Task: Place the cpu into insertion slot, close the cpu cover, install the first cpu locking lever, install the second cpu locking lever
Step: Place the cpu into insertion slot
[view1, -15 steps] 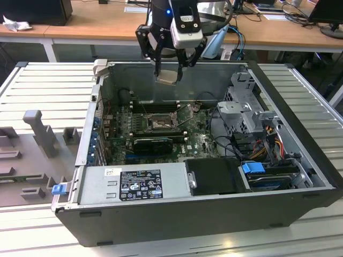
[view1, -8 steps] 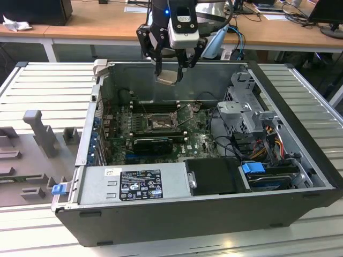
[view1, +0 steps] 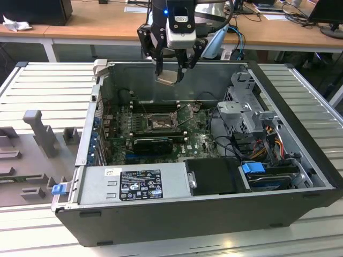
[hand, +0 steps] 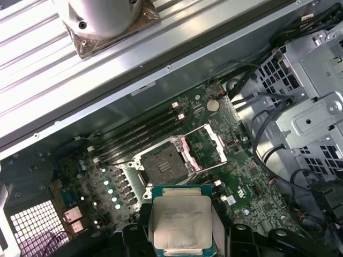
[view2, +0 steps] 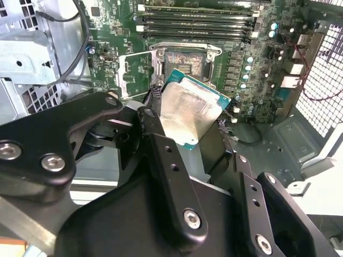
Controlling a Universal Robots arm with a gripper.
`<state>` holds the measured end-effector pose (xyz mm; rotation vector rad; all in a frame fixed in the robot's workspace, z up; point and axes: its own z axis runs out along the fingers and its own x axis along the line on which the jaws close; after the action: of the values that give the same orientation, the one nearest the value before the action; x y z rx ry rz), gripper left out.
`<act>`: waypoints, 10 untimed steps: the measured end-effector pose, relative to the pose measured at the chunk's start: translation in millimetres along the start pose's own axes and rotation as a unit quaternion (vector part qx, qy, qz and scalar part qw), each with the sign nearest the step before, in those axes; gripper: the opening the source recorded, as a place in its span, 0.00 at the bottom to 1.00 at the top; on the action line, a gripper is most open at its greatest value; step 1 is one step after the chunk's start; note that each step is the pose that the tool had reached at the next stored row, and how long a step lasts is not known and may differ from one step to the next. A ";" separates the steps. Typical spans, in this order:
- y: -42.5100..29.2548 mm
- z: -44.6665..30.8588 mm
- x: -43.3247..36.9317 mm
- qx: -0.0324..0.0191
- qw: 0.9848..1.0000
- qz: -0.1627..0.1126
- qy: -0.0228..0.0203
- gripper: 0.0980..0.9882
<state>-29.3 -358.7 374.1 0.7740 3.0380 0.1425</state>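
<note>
Cpu (view1: pixel 168 78) is clamped in the pincer (view1: pixel 170 74), hanging over the open computer case (view1: pixel 300 134) near its far wall and well clear of the motherboard (view1: pixel 198 142). Its silver top and green edge show in both wrist views (hand: pixel 181 219) (view2: pixel 190 110), with black fingers (view2: pixel 161 155) pressed on opposite sides.

Ribbed grey metal worktop (view1: pixel 48 85) carries the case, which lies on its side with the side panel off. Power supply (view1: pixel 134 184) fills the near corner of the case, and the metal drive cage (view1: pixel 246 107) sits at the exterior view's right. Motherboard lies flat on the case floor. A long black finned card (view1: pixel 153 143) is plugged in just beside the socket area, on the near side. Long black memory slots (hand: pixel 139 128) run on the other side of the socket.

The insertion slot (hand: pixel 163 160) (view2: pixel 187 61) is bare, no chip in it. The cpu cover (hand: pixel 206 144) (view2: pixel 134 72) is swung open, next to the slot, green board visible through its window.
</note>
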 end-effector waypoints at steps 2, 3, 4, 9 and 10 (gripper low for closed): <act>0.0 0.1 0.0 0.000 1.000 0.005 0.000 0.48; 0.0 0.1 0.0 0.000 1.000 0.007 -0.001 0.48; 0.0 0.2 0.0 0.000 1.000 0.009 -0.001 0.48; 0.0 0.4 0.0 0.000 1.000 0.024 -0.002 0.48; 0.0 0.4 0.0 0.000 1.000 0.027 -0.002 0.48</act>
<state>-29.3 -358.7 373.7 0.8542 3.0139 0.1418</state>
